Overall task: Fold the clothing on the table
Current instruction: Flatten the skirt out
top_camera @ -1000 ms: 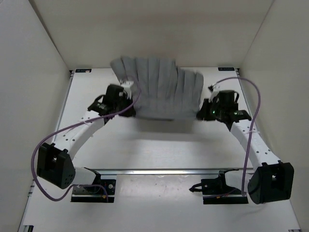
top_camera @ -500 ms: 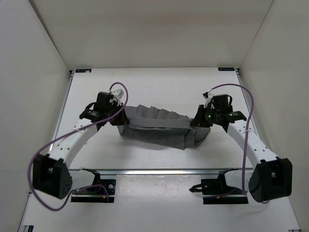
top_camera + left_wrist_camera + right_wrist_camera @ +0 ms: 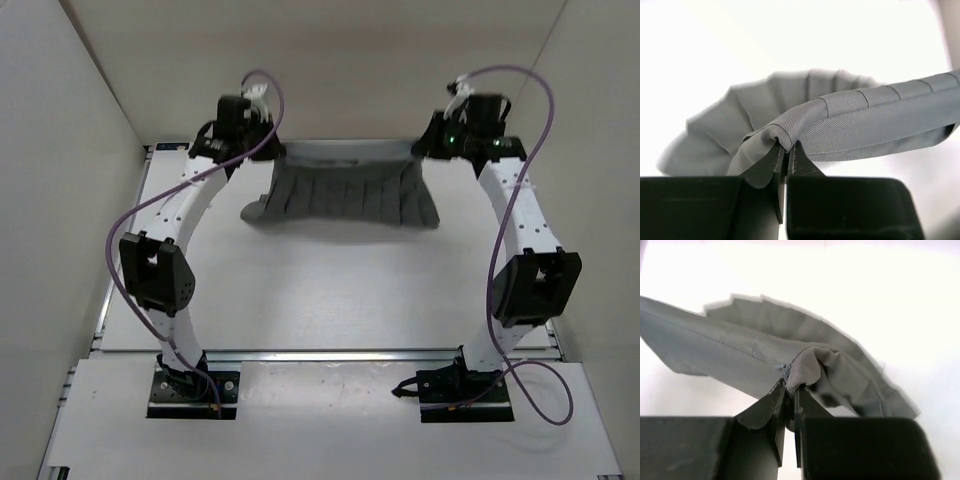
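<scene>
Clothing [image 3: 345,195] hangs over the far half of the white table [image 3: 330,290], stretched between my two arms. It is a mid-grey pleated piece, with its top band pulled into a taut, nearly straight line and its pleats fanning out wider toward the hem. From above I cannot tell whether that hem touches the tabletop. My left arm [image 3: 185,210] and right arm [image 3: 515,210] both reach up and away from their bases, well apart. My left gripper [image 3: 270,150] has its jaws pressed together, pinching the left end of the top band. In the left wrist view the fabric bunches right at the tips. My right gripper [image 3: 425,148] is likewise clamped on the right end, with a fold of band nipped between its fingertips.
</scene>
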`<state>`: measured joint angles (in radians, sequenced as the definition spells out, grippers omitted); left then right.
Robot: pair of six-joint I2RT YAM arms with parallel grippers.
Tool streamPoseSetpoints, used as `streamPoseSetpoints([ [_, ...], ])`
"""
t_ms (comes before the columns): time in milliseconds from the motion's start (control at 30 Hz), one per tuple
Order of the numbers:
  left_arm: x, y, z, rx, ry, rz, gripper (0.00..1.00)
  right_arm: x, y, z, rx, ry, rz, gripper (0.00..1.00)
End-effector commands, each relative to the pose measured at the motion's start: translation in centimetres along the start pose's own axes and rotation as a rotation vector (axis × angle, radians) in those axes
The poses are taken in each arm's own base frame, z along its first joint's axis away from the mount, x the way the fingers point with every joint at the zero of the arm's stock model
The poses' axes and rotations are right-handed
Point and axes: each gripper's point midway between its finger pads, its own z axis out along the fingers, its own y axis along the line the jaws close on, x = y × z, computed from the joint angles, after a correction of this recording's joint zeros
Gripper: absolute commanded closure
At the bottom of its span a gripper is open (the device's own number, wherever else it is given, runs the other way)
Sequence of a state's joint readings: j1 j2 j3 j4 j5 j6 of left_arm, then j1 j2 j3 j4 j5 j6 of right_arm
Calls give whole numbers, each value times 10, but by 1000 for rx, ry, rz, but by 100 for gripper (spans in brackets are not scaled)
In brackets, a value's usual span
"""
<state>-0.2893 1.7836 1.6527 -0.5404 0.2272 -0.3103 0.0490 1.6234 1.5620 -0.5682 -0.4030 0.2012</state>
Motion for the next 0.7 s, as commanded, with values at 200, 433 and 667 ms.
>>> streamPoseSetpoints([
  [200,-143,-34,-117,-148,-465,220,100,-148,20,-83,93,-416,-242,100],
  [433,45,-18,-107,-84,-167,191,100,47,-4,-65,151,-104,-151,100],
  [667,171,-10,-159,-7,22,25,100,205,53,-102,35,151,40,99],
])
